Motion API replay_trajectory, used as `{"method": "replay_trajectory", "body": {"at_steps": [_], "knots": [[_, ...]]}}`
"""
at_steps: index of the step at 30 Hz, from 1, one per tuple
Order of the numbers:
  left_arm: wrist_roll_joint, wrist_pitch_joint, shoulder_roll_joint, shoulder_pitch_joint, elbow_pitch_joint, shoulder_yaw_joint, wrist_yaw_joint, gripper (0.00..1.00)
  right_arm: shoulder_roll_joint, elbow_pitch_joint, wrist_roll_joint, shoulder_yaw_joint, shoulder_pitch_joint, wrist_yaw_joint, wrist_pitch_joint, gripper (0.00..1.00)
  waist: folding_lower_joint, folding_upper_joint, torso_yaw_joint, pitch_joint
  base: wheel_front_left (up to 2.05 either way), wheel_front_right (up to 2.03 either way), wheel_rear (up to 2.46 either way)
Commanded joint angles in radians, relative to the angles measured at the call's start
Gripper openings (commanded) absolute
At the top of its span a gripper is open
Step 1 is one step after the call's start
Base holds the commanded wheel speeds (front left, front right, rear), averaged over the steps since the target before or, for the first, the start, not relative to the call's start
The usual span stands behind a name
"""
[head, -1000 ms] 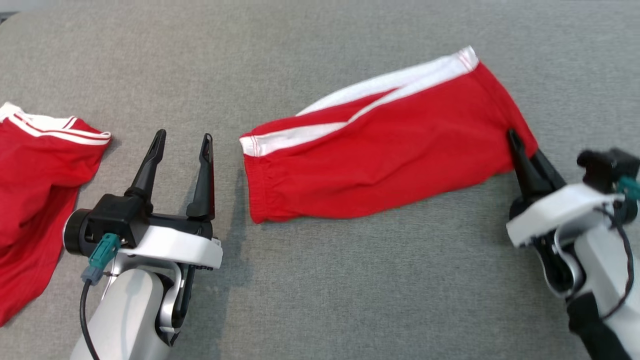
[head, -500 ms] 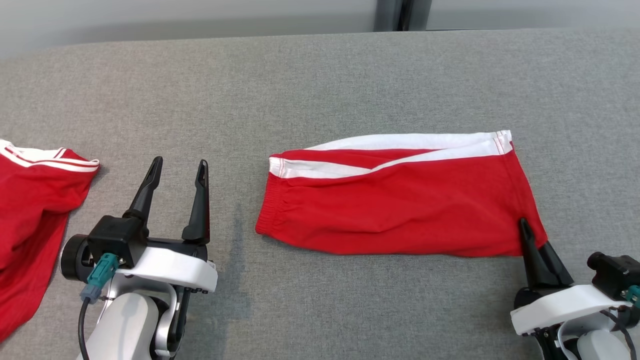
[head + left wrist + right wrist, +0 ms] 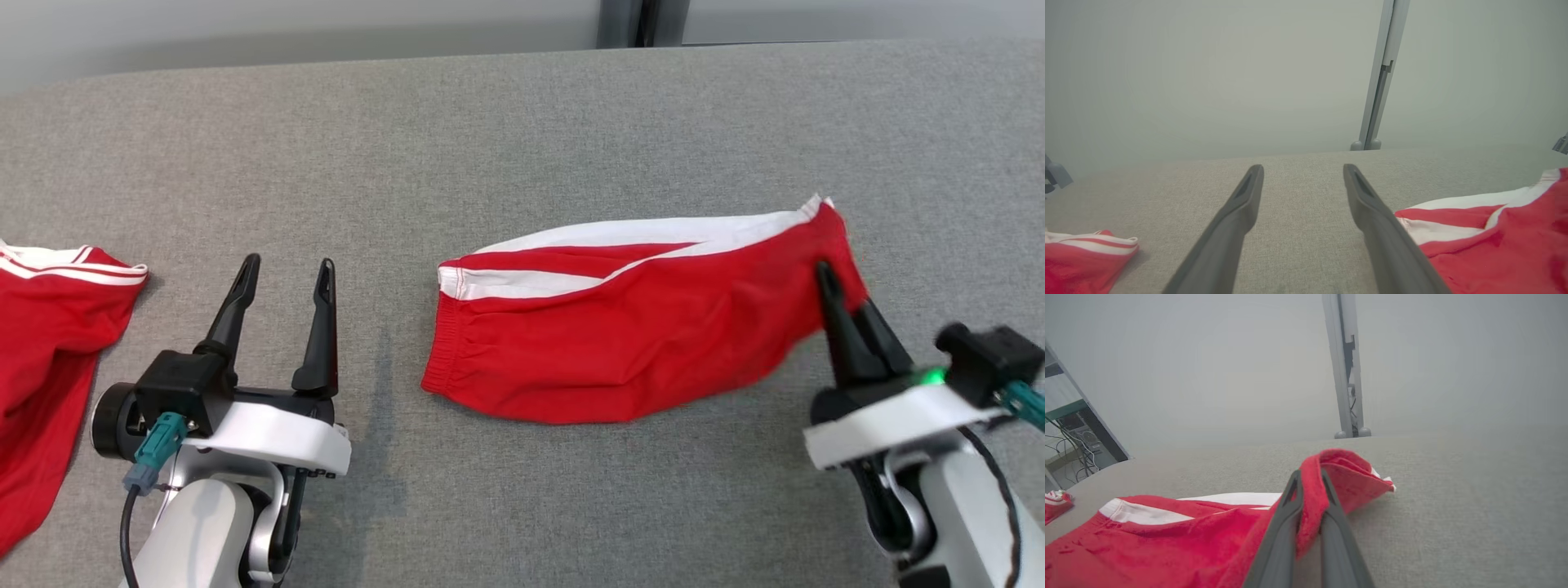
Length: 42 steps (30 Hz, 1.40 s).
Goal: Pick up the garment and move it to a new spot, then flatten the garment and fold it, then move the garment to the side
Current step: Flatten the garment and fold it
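The right gripper [image 3: 841,286], jaws clamped on the right-hand end of the red-and-white garment [image 3: 620,343], holds that corner raised off the grey bench [image 3: 522,122] while the rest lies at centre. How deep the pinch reaches is hidden by bunched cloth. The left gripper [image 3: 289,261] hovers apart from the garment, jaws wide and empty. A second red garment [image 3: 49,351] is cut off at the left frame edge.

The garment [image 3: 629,351] is red with white bands along one edge; the surface [image 3: 457,147] is mottled grey.
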Motion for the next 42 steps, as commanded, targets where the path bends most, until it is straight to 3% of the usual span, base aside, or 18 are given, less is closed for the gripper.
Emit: {"method": "replay_trajectory", "body": {"at_steps": [1,6,11,17,26,27,29,30,31,36,42], "knots": [[-0.002,0.002,0.007,-0.011,-0.004,0.005,0.005,1.00,-0.003,-0.035,-0.017,0.037,-0.042,0.000,0.015,0.00,0.0000,0.0000,0.002,0.002,0.00,0.00,0.00],[-0.005,-0.003,0.002,-0.017,-0.002,0.000,0.010,1.00,0.015,-0.116,-0.025,0.227,-0.133,0.000,0.070,0.00,0.0000,0.0000,0.018,0.006,0.00,0.00,0.00],[-0.013,-0.007,-0.012,-0.026,0.005,-0.009,0.008,1.00,0.037,-0.118,0.007,0.424,-0.190,0.000,0.112,0.00,0.0000,0.0000,0.048,0.012,0.00,0.00,0.00],[-0.017,-0.017,-0.024,-0.034,0.022,-0.015,0.003,1.00,0.063,-0.005,0.058,0.582,-0.238,0.000,0.121,0.00,0.0000,0.0000,0.070,0.029,0.00,0.00,0.00],[-0.021,-0.029,-0.039,-0.045,0.048,-0.026,-0.003,1.00,0.095,0.173,0.140,0.726,-0.314,0.000,0.060,0.00,0.0000,0.0000,0.089,0.043,0.00,0.00,0.00],[-0.022,-0.030,-0.040,-0.046,0.050,-0.026,-0.002,1.00,0.099,0.182,0.148,0.740,-0.321,0.000,0.054,0.20,0.0000,0.0000,0.089,0.044,0.00,0.00,0.00],[-0.024,-0.031,-0.040,-0.047,0.054,-0.025,-0.002,1.00,0.105,0.188,0.163,0.770,-0.330,0.000,0.040,0.91,0.0000,0.0000,0.088,0.044,0.00,0.00,0.00],[-0.024,-0.031,-0.040,-0.047,0.054,-0.025,-0.002,1.00,0.105,0.188,0.163,0.770,-0.330,0.000,0.040,0.91,0.0000,0.0000,0.088,0.044,0.00,0.00,0.00],[-0.026,-0.033,-0.037,-0.050,0.059,-0.023,-0.006,1.00,0.106,0.189,0.165,0.780,-0.334,0.000,0.033,1.00,0.0000,0.0000,0.087,0.044,0.00,0.00,0.00],[-0.025,-0.038,-0.035,-0.044,0.067,-0.022,-0.001,1.00,0.100,0.157,0.175,0.811,-0.323,0.000,0.003,1.00,0.0000,0.0000,0.077,0.031,0.00,0.00,0.00],[-0.022,-0.042,-0.015,-0.021,0.071,-0.012,0.005,1.00,0.053,0.041,0.149,0.667,-0.254,0.000,-0.019,1.00,0.0000,0.0000,0.052,0.000,0.00,0.00,0.00]]}}
